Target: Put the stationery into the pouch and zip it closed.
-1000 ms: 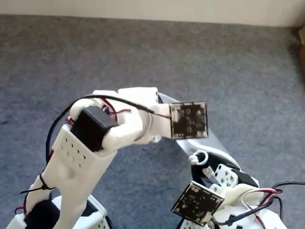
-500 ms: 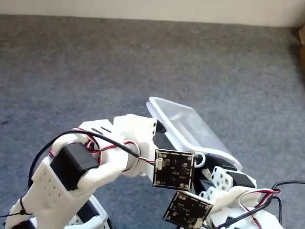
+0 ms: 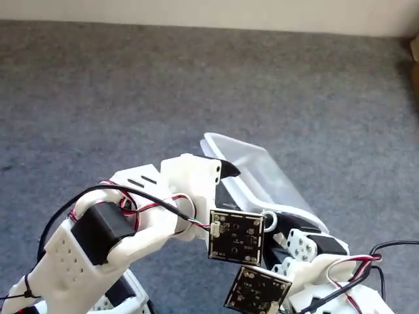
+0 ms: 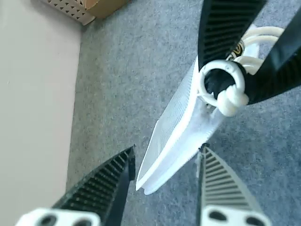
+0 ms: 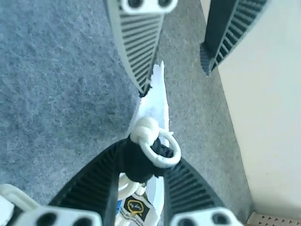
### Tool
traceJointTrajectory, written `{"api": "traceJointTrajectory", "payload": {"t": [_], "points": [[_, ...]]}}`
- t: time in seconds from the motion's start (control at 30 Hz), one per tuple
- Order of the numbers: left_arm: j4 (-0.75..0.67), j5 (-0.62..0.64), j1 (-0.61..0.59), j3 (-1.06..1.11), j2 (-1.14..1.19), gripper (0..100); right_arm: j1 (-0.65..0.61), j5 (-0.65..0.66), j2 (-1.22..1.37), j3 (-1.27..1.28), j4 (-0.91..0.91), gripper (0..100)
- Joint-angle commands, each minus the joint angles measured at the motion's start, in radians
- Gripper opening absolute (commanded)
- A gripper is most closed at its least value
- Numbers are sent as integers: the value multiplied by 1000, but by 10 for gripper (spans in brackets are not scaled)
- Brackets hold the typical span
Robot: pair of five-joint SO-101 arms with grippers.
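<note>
A translucent white pouch (image 3: 265, 178) is held up above the grey carpet, and its edge runs between my two grippers. My right gripper (image 5: 146, 156) is shut on the white ring of the zip pull (image 5: 157, 147) at the pouch's near end. The ring (image 3: 270, 219) sits beside the right arm in the high view. My left gripper (image 4: 167, 151) stands open, with one finger on each side of the pouch's edge (image 4: 174, 127), farther along it. In the left wrist view the right gripper (image 4: 225, 82) shows holding the ring. I cannot make out what is inside the pouch.
Grey carpet (image 3: 118, 85) covers the table all round the pouch. A pale wall (image 4: 33, 94) and a cardboard box (image 4: 91, 7) stand off to one side. The two arms sit close together at the near edge (image 3: 255, 261).
My left arm has dropped and drawn back toward the near edge, which uncovered the pouch, and its gripper now straddles the pouch's edge. The right gripper has kept its hold on the ring.
</note>
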Motion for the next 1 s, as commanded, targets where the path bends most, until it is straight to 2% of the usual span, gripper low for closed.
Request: {"api": "traceJointTrajectory", "payload": {"t": [0.0, 0.13, 0.27, 0.43, 0.73, 0.97], "points": [[3, -9, 8, 19, 7, 214, -8, -38, 5, -54, -61, 5], [-5, -5, -36, -8, 7, 213, -8, -38, 5, -54, -59, 5], [-5, 74, -64, -76, 7, 216, -8, -38, 5, -54, -58, 5], [-2, 109, -113, -156, 7, 216, -8, -37, 5, -54, -58, 5], [5, 104, -105, -153, 16, 218, -5, -38, 1, -56, -59, 5], [43, -5, -39, -85, 8, 218, -7, -37, 2, -56, -65, 5]]}}
